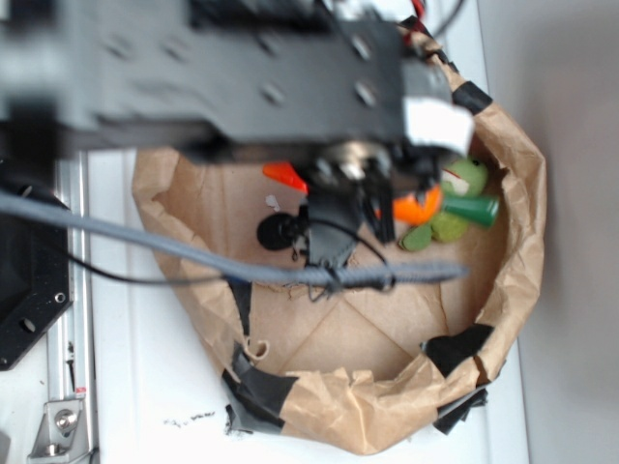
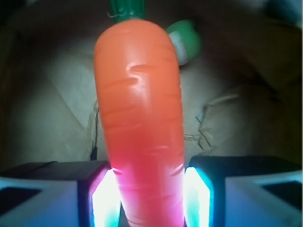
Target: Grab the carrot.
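The carrot (image 2: 139,109) is glossy orange and fills the middle of the wrist view, thick end and green stem (image 2: 125,7) pointing away. My gripper (image 2: 150,198) is shut on its narrow half, and both lit pads (image 2: 105,201) press against its sides. In the exterior view the gripper (image 1: 353,208) hangs inside the brown paper nest. The carrot's tip (image 1: 283,174) sticks out on its left, the thick end (image 1: 421,205) and green stem (image 1: 474,209) on its right. The arm hides the carrot's middle.
The crumpled brown paper wall (image 1: 522,203) with black tape patches rings the work area. A green plush toy (image 1: 453,226) lies by the carrot's thick end and also shows as the green plush (image 2: 187,38). A dark round object (image 1: 279,230) sits left of the gripper. A grey cable (image 1: 193,253) crosses in front.
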